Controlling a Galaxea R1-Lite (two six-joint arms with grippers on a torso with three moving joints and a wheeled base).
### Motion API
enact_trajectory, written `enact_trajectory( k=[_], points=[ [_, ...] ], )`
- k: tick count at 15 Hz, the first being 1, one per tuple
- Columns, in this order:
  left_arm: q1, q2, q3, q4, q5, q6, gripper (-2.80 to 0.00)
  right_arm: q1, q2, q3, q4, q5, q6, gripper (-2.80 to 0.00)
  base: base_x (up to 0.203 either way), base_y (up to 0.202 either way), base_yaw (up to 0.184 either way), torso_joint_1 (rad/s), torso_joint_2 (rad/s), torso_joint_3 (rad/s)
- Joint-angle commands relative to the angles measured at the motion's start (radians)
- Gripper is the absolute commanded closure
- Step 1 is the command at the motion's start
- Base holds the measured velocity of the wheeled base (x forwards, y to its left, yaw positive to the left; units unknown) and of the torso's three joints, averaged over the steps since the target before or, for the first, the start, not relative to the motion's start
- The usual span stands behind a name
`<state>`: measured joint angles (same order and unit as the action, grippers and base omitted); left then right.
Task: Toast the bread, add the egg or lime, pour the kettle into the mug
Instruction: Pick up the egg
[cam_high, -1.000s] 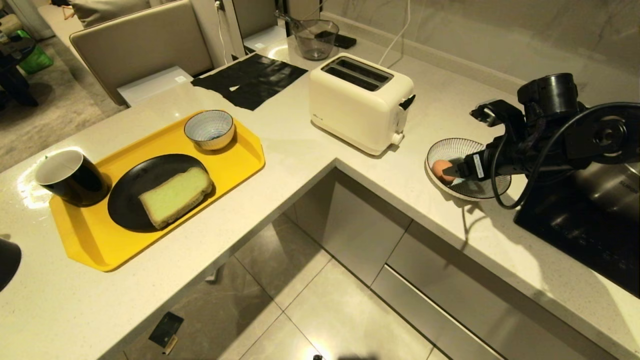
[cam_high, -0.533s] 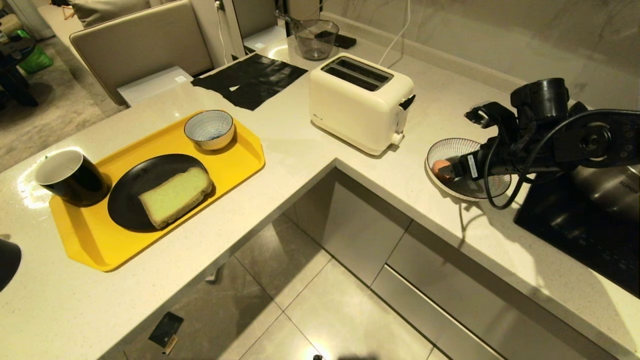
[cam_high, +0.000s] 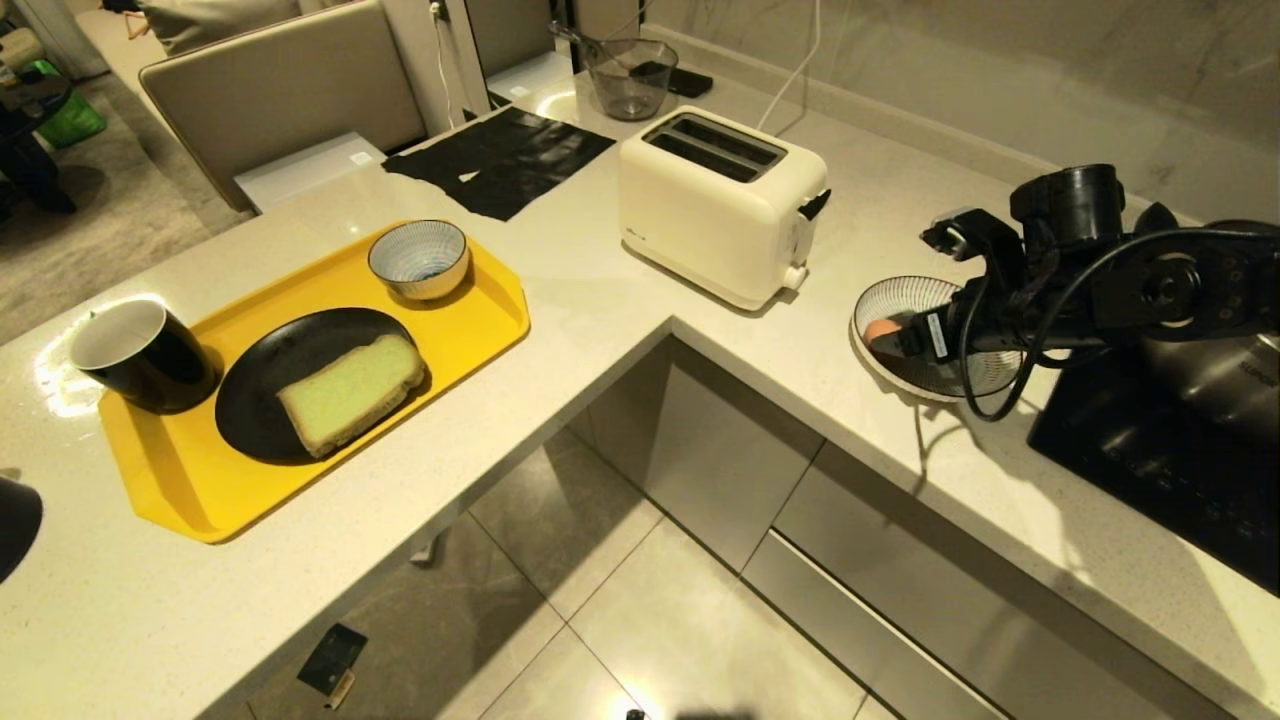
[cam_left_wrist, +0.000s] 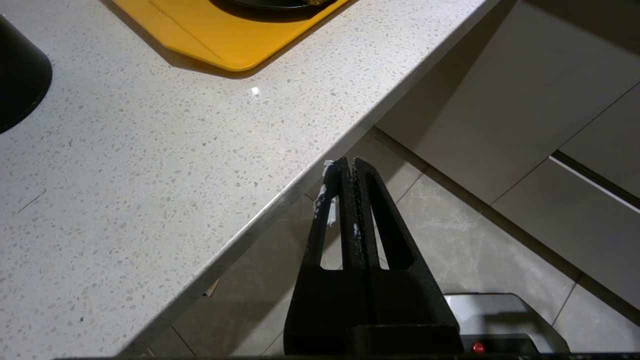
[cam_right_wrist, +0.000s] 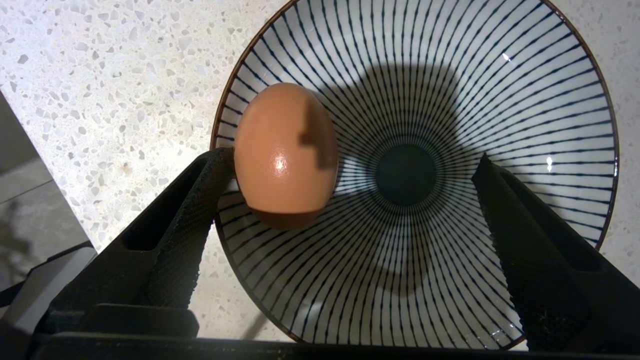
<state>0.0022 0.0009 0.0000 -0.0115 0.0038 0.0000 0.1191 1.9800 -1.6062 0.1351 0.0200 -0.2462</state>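
Right gripper (cam_right_wrist: 352, 165) lowered, speckled countertop (cam_high: 600, 300), tiled floor (cam_high: 640, 620)

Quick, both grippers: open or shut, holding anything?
Left gripper: shut, empty, parked off the counter edge.
Right gripper: open over the striped plate, egg beside one finger, not gripped.

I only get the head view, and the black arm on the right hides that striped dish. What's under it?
Observer: One smooth light-brown egg lies in the blue-and-white striped dish, off to one side of the dish's centre.
Operator: Is the arm holding it?
Observer: No. The right gripper has its jaws wide open; one finger sits right beside the egg, the other far off.
Operator: And the other arm?
Observer: The left gripper is shut and empty, beside the speckled counter edge.
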Motion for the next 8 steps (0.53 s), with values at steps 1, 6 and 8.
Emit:
enact_trajectory(
  k=[1, 6, 8],
  points=[
    [-0.001, 0.001, 0.0, -0.001, 0.001, 0.0, 0.0, 0.001, 0.007, -0.001, 0.001, 0.001, -0.002, -2.8, 0.0, 0.0, 0.0, 0.0, 0.0, 0.0],
    [0.001, 0.001, 0.0, -0.001, 0.001, 0.0, 0.0, 0.001, 0.013, -0.006, 0.0, 0.0, -0.004, -2.8, 0.0, 0.0, 0.0, 0.0, 0.0, 0.0],
    [-0.001, 0.001, 0.0, -0.001, 0.001, 0.0, 0.0, 0.0, 0.024, -0.019, 0.001, 0.0, -0.004, -2.8, 0.0, 0.0, 0.0, 0.0, 0.0, 0.0]
  ],
)
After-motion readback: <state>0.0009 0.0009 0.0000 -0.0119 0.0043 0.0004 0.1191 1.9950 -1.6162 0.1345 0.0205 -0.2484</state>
